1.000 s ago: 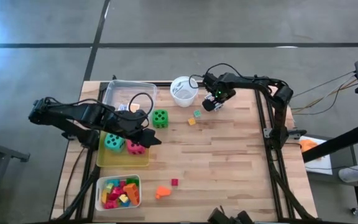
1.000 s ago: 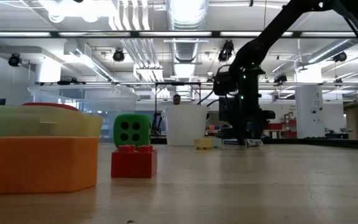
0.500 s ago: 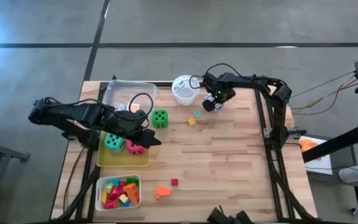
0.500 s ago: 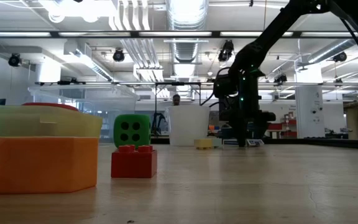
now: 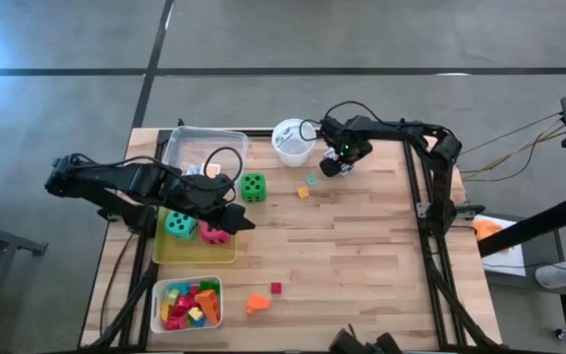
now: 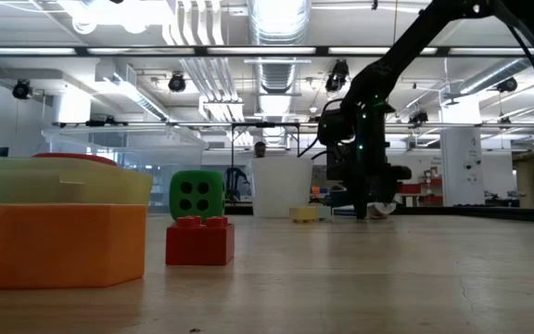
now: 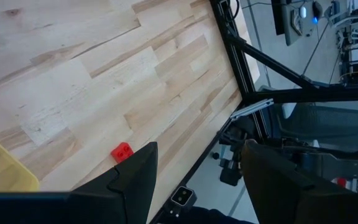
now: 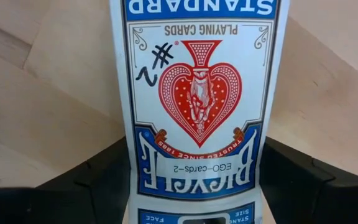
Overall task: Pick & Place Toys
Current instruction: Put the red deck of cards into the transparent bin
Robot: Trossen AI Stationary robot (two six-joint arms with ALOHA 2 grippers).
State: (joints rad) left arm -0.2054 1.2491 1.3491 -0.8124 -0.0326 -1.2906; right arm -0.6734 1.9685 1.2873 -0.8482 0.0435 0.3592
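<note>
Blocks lie nearest to us: a red block [image 5: 276,288] and an orange one [image 5: 256,304] beside the white tray [image 5: 187,283], while our left gripper [image 5: 236,218] waits with its fingers apart at the yellow tray [image 5: 197,252]. Far right, beside the white cup [image 5: 291,144], our right gripper [image 8: 194,205] is closed on the card pack [image 8: 194,106]. The pack's long axis runs straight out from the fingers, and the right arm reaches in from the right edge, bent low to the table [image 5: 362,256].

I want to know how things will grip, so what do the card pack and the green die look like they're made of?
Card pack in the right pincer: looks like printed paperboard with a faint sheen, flat faces, crisp edges. Green die: matte, rounded corners, probably foam, though the look leaves it open.
</note>
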